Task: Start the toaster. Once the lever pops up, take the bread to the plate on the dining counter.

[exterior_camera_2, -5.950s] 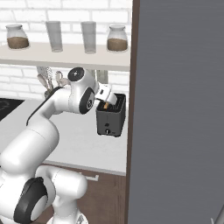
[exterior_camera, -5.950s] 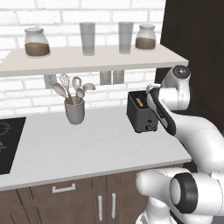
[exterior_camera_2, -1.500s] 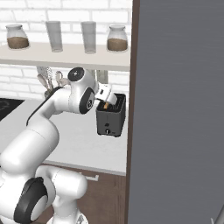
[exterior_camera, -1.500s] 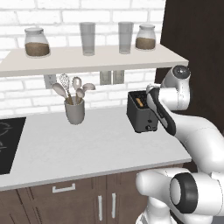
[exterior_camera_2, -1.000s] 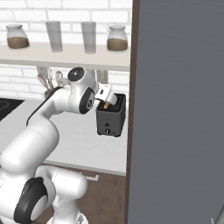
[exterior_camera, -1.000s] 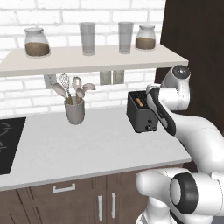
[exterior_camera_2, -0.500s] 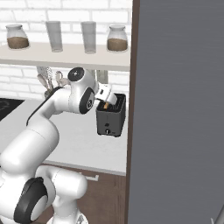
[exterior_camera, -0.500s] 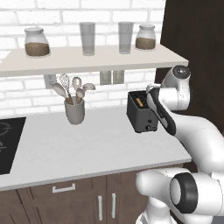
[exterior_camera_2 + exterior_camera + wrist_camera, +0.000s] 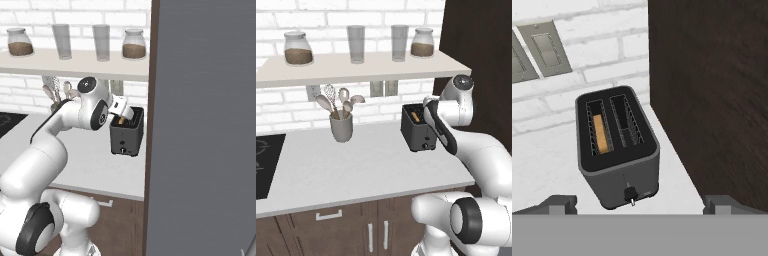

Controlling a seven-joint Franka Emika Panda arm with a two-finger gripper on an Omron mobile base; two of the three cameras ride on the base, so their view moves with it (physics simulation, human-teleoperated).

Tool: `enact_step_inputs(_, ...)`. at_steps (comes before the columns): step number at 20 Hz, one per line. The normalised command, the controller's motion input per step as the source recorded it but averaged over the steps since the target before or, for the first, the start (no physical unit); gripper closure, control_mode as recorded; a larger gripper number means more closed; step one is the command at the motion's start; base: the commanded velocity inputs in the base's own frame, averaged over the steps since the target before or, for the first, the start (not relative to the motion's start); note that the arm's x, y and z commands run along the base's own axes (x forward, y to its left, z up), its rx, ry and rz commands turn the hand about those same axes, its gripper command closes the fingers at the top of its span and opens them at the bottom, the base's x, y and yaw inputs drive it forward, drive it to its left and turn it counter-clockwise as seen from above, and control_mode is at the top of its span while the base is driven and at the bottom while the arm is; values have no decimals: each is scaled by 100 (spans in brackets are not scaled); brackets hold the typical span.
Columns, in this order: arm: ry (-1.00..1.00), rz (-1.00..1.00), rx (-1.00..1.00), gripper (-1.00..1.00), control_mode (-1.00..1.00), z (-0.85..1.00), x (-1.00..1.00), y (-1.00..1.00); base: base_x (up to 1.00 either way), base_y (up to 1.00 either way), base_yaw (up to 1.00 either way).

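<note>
Centre frame: toaster (image 9: 618,150), bread (image 9: 601,133) in its left slot. The released gripper (image 9: 639,204) should hold still until the lowered front lever (image 9: 630,194) pops up.

Background kitchen clutter, worktop and shelf.

Grey utensil cup (image 9: 341,128) with whisk and spoons stands on the grey worktop (image 9: 356,165), well left of the claw; black hob (image 9: 266,162) further left at the worktop edge. Shelf (image 9: 356,67) above the claw level carries two jars (image 9: 297,48) with brown contents at the ends and two empty glasses (image 9: 356,43) between them. Wall outlets (image 9: 534,50) on white brick behind; dark tall cabinet (image 9: 712,90) just right of the claw.
</note>
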Motion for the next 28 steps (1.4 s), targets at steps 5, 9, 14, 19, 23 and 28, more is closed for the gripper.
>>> enact_step_inputs(5, 0, 0, 0, -100, -100, 0, 0, 0, 0, 0, 0)
enact_step_inputs(9, 0, 0, 0, -100, -100, 0, 0, 0, 0, 0, 0)
enact_step_inputs(14, 0, 0, 0, -100, -100, 0, 0, 0, 0, 0, 0)
enact_step_inputs(19, 0, 0, 0, -100, -100, 0, 0, 0, 0, 0, 0)
enact_step_inputs(23, 0, 0, 0, -100, -100, 0, 0, 0, 0, 0, 0)
enact_step_inputs(28, 0, 0, 0, -100, -100, 0, 0, 0, 0, 0, 0)
